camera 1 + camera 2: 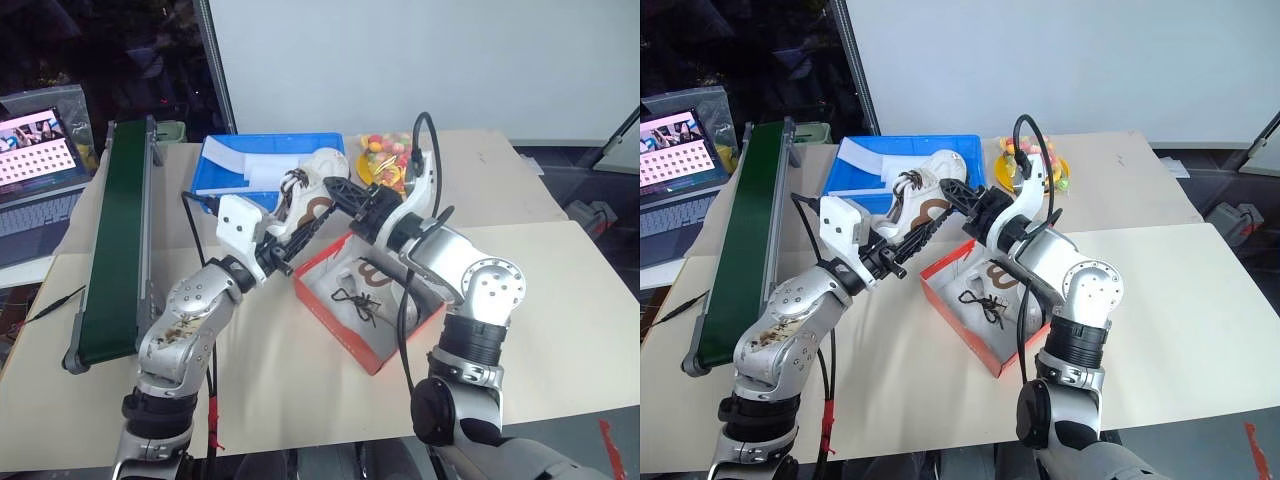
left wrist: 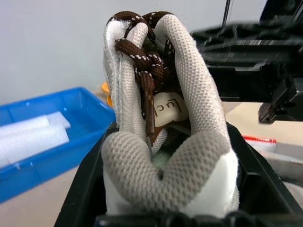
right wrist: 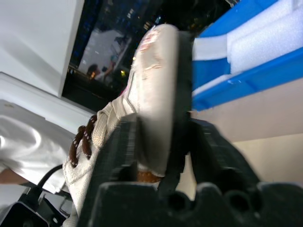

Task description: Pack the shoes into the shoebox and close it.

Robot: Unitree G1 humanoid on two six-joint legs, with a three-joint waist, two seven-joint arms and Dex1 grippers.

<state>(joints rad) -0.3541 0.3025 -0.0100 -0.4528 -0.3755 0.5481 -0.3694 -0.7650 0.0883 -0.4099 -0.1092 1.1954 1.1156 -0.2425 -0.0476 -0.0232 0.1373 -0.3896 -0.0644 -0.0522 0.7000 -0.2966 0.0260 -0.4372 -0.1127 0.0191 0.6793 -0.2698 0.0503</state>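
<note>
1. From the head: both grippers hold one sneaker (image 1: 312, 185) up between the blue tray (image 1: 225, 160) and the shoebox (image 1: 345, 335), where the other sneaker (image 1: 372, 290) lies.
2. Left wrist: the left gripper (image 2: 165, 189) clasps the heel.
3. Right wrist: the right gripper (image 3: 158, 142) clamps the toe.

Both arms are raised and angled inward, converging in front of the torso. Left tool (image 2: 163, 189): fingers set either side of the heel of a shoe (image 2: 161, 118), clamped on it. Right tool (image 3: 161, 156): fingers bracket the same shoe's toe and sole.
</note>
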